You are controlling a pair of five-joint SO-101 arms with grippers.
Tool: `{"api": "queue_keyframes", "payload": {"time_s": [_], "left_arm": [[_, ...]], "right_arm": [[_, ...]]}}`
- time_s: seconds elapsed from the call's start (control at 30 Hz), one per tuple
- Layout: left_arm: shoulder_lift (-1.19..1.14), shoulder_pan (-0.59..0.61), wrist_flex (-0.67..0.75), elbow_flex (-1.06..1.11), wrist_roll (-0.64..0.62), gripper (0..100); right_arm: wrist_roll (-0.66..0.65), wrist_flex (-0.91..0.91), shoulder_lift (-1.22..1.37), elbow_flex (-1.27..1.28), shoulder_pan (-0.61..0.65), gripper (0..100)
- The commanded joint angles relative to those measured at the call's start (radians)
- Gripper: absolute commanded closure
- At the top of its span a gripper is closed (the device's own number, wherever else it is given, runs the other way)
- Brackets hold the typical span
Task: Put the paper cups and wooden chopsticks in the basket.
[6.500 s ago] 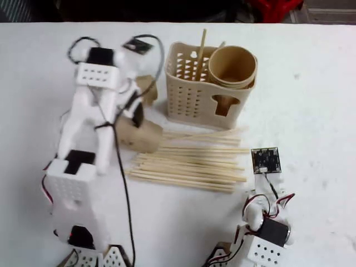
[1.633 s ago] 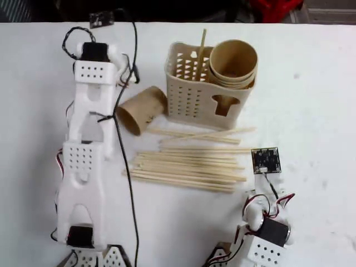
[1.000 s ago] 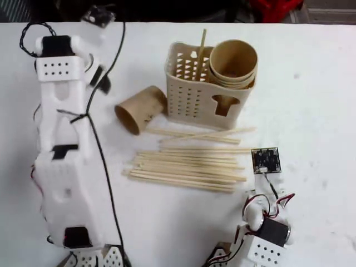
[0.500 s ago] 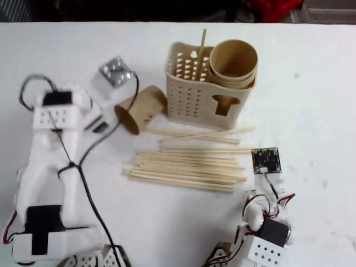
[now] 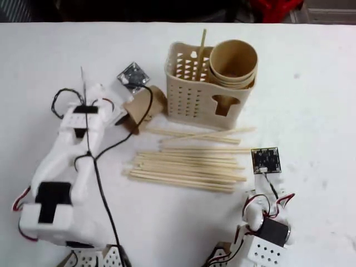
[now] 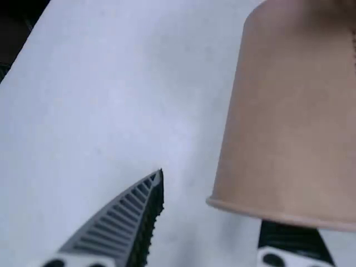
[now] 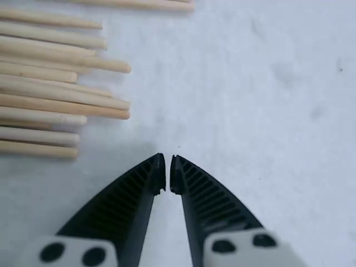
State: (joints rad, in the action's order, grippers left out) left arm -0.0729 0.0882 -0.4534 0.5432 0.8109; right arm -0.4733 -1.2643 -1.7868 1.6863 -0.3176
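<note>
The brown paper cup [image 5: 157, 100] lies on its side on the white bench [image 5: 311, 111], just beside the cream perforated plastic basket [image 5: 192, 97]. My left gripper [image 6: 206, 233] is at its open rim with the jaws apart. One finger is out over bare bench and the other is tucked at the mouth, though I cannot tell whether it is inside or under the wall. I judge the cup very light and thin-walled, so it should roll if nudged and crumple if squeezed. I would pinch the wall at the stiffer rolled rim, one finger inside, and press gently. My right gripper [image 7: 167, 164] hangs with its jaws together on nothing, near the ends of the pale wooden chopsticks [image 5: 189, 167]. Those look stiff, light and slim, and they lie flat, so they may slip; I would take a few at mid-length. I count one loose cup and a nested stack of brown paper cups [image 5: 232, 65] in the basket showing at least two rims. One upright chopstick [image 5: 202, 47] stands beside the stack. Well over a dozen lie on the bench, too overlapped to count exactly.
</note>
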Motion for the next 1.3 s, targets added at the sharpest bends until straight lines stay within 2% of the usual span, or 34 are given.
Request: {"api": "queue_keyframes", "payload": {"time_s": [0.0, 0.1, 0.27, 0.33, 0.5, 0.67, 0.83, 1.03, 1.13, 1.27], "left_arm": [[-0.073, -0.039, 0.032, -0.101, -0.018, 72], [-0.113, -0.048, 0.032, -0.146, -0.071, 79], [-0.120, -0.028, 0.011, -0.190, -0.138, 98], [-0.119, -0.015, -0.040, -0.209, -0.138, 97], [-0.119, 0.058, -0.353, -0.376, -0.140, 98], [-0.119, 0.134, -0.667, -0.651, -0.236, 98], [-0.120, 0.134, -0.980, -0.962, -0.253, 98], [-0.120, 0.021, -1.335, -1.482, -0.348, 98], [-0.110, -0.061, -1.336, -1.657, -0.427, 98], [-0.050, -0.225, -1.336, -1.691, -0.473, 98]], "right_arm": [[-0.008, -0.005, -0.010, 0.005, -0.007, 96.4], [-0.008, -0.005, -0.010, 0.005, -0.007, 96.4], [-0.008, -0.005, -0.010, 0.005, -0.007, 96.4], [-0.008, -0.005, -0.010, 0.005, -0.007, 96.4], [-0.008, -0.005, -0.010, 0.005, -0.007, 96.4], [-0.008, -0.005, -0.010, 0.005, -0.007, 96.4], [-0.008, -0.005, -0.010, 0.005, -0.007, 96.4], [-0.008, -0.005, -0.010, 0.005, -0.007, 96.4], [-0.008, -0.005, -0.010, 0.005, -0.007, 96.4], [-0.008, -0.005, -0.010, 0.005, -0.007, 96.4]]}}
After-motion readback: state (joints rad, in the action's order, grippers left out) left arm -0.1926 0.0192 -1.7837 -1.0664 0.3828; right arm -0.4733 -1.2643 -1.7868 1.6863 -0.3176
